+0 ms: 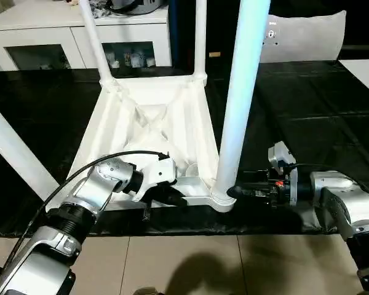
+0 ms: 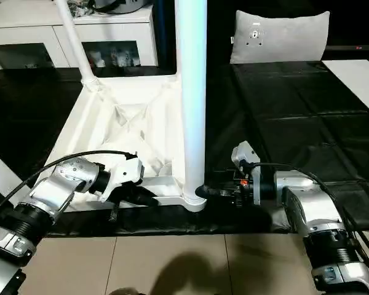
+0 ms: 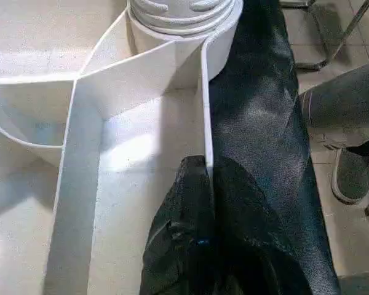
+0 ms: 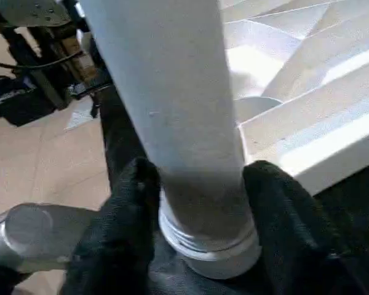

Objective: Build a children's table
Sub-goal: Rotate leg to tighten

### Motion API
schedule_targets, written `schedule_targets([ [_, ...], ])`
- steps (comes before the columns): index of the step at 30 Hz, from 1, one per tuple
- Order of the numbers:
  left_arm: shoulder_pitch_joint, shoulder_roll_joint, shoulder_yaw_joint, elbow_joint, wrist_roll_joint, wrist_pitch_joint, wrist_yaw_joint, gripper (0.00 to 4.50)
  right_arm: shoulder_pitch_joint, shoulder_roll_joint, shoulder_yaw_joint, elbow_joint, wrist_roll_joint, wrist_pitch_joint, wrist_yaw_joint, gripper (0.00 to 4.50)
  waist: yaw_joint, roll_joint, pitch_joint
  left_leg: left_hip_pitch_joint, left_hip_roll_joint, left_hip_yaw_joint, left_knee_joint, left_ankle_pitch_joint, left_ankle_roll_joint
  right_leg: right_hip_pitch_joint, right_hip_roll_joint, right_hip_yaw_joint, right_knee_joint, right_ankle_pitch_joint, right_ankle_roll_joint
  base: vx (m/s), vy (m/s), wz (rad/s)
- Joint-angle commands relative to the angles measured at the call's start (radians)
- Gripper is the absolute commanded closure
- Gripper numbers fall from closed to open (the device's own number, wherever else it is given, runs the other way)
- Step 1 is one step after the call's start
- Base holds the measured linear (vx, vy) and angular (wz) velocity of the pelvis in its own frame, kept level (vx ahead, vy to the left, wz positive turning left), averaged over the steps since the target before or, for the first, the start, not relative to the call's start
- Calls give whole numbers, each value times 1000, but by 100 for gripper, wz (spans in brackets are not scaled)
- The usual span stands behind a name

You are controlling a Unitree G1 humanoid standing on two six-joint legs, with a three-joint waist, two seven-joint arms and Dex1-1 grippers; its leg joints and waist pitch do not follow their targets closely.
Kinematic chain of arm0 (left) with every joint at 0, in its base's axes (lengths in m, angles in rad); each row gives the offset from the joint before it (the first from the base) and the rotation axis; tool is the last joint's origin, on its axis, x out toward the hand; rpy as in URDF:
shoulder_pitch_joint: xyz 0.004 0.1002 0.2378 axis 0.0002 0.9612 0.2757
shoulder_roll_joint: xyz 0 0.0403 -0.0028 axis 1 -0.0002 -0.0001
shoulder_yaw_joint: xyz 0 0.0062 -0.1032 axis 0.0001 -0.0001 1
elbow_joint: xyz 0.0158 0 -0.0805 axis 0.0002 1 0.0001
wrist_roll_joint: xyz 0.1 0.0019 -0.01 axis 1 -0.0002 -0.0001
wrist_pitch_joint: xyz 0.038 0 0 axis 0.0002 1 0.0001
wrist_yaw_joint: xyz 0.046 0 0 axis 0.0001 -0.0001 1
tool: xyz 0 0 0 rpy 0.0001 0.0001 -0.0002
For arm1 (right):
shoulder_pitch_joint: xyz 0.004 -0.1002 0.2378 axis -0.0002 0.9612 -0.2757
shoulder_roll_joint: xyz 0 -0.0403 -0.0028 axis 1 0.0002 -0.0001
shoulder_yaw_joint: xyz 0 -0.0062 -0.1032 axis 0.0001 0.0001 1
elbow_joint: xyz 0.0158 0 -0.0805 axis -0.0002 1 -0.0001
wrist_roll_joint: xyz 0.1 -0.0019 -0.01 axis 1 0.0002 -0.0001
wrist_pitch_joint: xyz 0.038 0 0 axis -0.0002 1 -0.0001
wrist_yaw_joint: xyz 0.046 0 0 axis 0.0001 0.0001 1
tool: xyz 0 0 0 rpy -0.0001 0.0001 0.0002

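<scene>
Cabinet [image 1: 80,43] behind tabletop [image 1: 154,123], grey cushion [image 2: 280,37] beyond

White ribbed table top [image 1: 154,132] lying underside up, white tube legs [image 1: 241,98] standing upright in corner sockets

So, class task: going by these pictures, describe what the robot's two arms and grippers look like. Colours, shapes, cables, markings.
Both arms are rounded silver-grey metal segments joined by black ribbed collars. The left arm has a white wrist housing and a thin black cable arching over it. The right arm carries a white block on top and a small red mark near the wrist. The left gripper and right gripper each end in two black fingers.
</scene>
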Motion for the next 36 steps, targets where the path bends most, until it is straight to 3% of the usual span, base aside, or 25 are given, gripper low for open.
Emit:
schedule_targets([
  [1, 9, -7, -55, -21, 11, -23, -65, 450, 1, 9, 9, -22, 17, 3, 8, 244, -1, -23, -72, 4, 47, -7, -64, -103, 93, 60, -71, 60, -56, -320, -131, 0, 0, 0],
  [5, 10, -8, -56, -21, 12, -24, -66, 450, 1, 17, 16, -21, 13, -4, 6, 262, -3, -24, -70, 3, 45, -6, -64, -115, 89, 61, -71, 59, -61, -346, -123, 0, 0, 0],
  [7, 10, -8, -57, -19, 14, -26, -66, 450, -3, 26, 19, -15, 7, -9, 3, 295, -5, -25, -70, 2, 43, -6, -65, -121, 85, 61, -71, 58, -63, -362, -117, 0, 0, 0],
  [14, 15, -11, -59, -21, 14, -26, -66, 450, -3, 40, 28, -10, -9, -37, -17, 325, -11, -22, -69, 4, 42, -6, -65, -131, 78, 60, -70, 56, -67, -392, -104, 0, 0, 0],
  [16, 17, -11, -58, -20, 15, -27, -65, 450, -12, 46, 8, -2, 13, 5, -26, 293, -11, -22, -69, 5, 42, -6, -65, -132, 79, 60, -68, 56, -68, -394, -103, 0, 0, 0],
  [19, 19, -10, -58, -20, 15, -28, -64, 450, -15, 46, -2, -6, 24, 27, -26, 284, -12, -22, -69, 5, 42, -6, -65, -133, 78, 60, -68, 56, -67, -393, -105, 0, 0, 0],
  [20, 18, -10, -58, -19, 16, -27, -65, 450, -16, 44, -3, -9, 27, 30, -21, 260, -11, -19, -70, 4, 42, -7, -64, -129, 79, 60, -68, 56, -66, -385, -107, 0, 0, 0],
  [29, 15, -12, -58, -17, 18, -27, -65, 450, -13, 41, -3, -15, 27, 17, -8, 184, -6, -20, -73, 5, 45, -6, -63, -116, 83, 60, -69, 58, -61, -351, -121, 0, 0, 0],
  [30, 16, -12, -58, -19, 18, -27, -65, 450, -10, 38, 3, -20, 14, 2, -11, 161, -4, -20, -72, 6, 46, -6, -63, -116, 83, 59, -69, 59, -61, -349, -123, 0, 0, 0],
  [34, 17, -11, -58, -20, 19, -26, -65, 450, -7, 36, 16, -10, -15, -47, -18, 155, 6, -20, -72, 7, 47, -5, -64, -118, 78, 58, -70, 60, -60, -350, -122, 0, 0, 0],
  [36, 17, -10, -58, -18, 20, -27, -64, 450, -6, 37, 12, -13, 2, -23, -5, 155, 10, -19, -72, 8, 47, -5, -64, -120, 78, 58, -71, 61, -60, -352, -122, 0, 0, 0],
])
